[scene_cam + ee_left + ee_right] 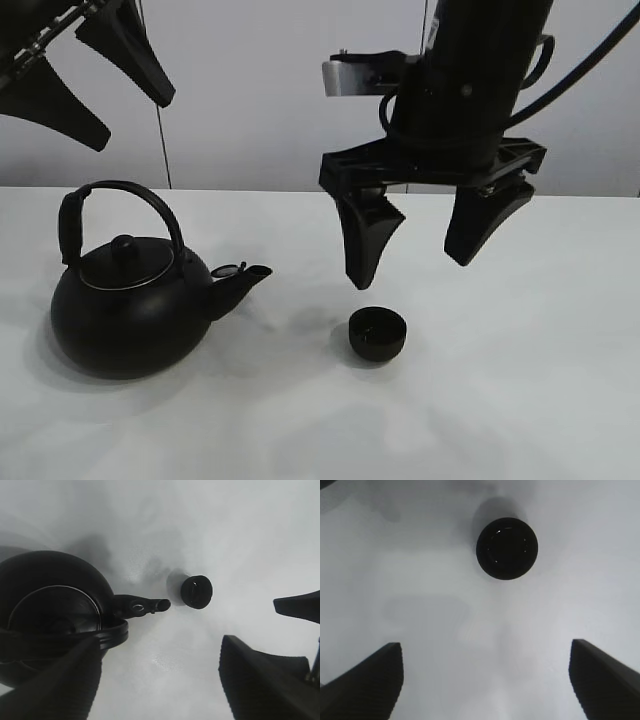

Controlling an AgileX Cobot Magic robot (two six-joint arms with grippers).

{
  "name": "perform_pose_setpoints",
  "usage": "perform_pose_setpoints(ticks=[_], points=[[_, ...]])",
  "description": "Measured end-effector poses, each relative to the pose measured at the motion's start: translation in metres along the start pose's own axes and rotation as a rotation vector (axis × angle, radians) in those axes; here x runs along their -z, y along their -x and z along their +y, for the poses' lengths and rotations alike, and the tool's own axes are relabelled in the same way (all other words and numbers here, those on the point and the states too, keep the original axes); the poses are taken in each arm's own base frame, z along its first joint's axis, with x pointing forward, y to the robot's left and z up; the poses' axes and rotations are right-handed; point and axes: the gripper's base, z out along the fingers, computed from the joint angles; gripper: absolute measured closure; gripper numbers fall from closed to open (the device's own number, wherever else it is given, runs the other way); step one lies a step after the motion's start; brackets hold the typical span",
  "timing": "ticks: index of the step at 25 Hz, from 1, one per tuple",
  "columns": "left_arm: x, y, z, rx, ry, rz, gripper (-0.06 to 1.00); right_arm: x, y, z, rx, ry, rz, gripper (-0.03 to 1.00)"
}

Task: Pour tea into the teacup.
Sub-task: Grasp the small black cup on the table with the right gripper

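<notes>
The small matte black teacup (377, 333) stands upright on the white table, just right of the kettle's spout. It also shows in the left wrist view (196, 592) and in the right wrist view (507, 548). The big black kettle (125, 300) with an arched handle stands at the left, spout toward the cup; the left wrist view shows it too (50, 605). My right gripper (420, 262) is open and empty, hanging above the cup. My left gripper (95, 85) is open and empty, high above the kettle. No tea stream shows.
The white table (520, 400) runs to a pale wall at the back. Only the kettle and the cup stand on it.
</notes>
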Motion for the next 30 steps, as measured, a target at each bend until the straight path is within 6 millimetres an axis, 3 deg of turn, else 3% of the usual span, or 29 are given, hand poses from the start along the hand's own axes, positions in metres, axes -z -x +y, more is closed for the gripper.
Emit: perform_pose_setpoints(ticks=[9,16,30], points=[[0.0,0.0,0.0,0.0,0.0,0.0,0.45,-0.049,0.012,-0.006,-0.044,-0.042,0.029,0.35],[0.0,0.001,0.0,0.0,0.001,-0.006,0.45,-0.061,0.017,-0.01,-0.071,-0.084,0.003,0.35],[0.0,0.002,0.0,0.0,0.005,-0.025,0.45,-0.108,0.019,-0.012,-0.099,-0.083,0.051,0.35]])
